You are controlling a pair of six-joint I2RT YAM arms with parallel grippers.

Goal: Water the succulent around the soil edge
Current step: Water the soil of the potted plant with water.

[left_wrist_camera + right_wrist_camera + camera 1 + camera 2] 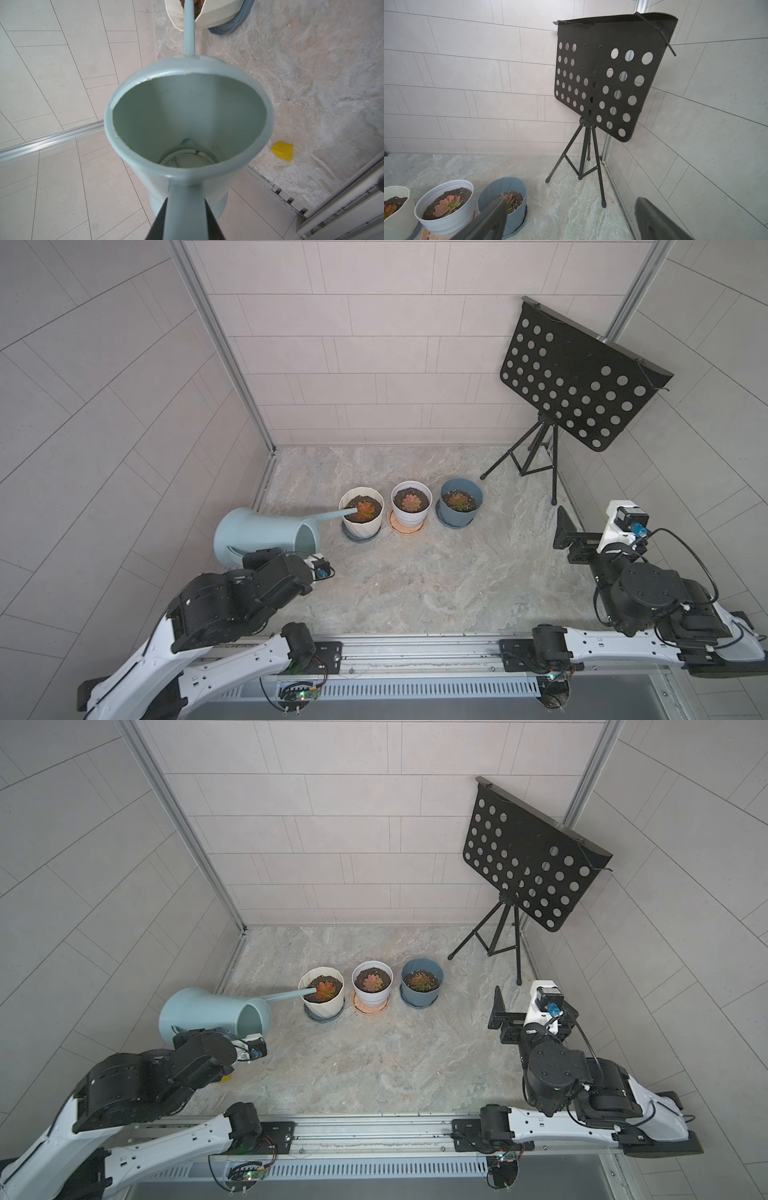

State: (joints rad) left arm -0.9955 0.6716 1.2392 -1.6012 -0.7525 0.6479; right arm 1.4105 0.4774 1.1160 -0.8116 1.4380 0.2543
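Left gripper (185, 224) clamped on the handle (185, 199) of the watering can (257, 533). Can is tipped on its side, and its spout (332, 515) crosses the rim of the ribbed cream pot (361, 529). The tip sits over soil just beside the succulent (365, 509). Right gripper (571, 200) is wide open, holding nothing, well apart near the music stand (577, 381).

Left arm stretches forward at near left, left gripper (185, 220) clamped on the watering can (253, 531) handle — right arm raised at near right, right gripper (571, 202) spread wide.
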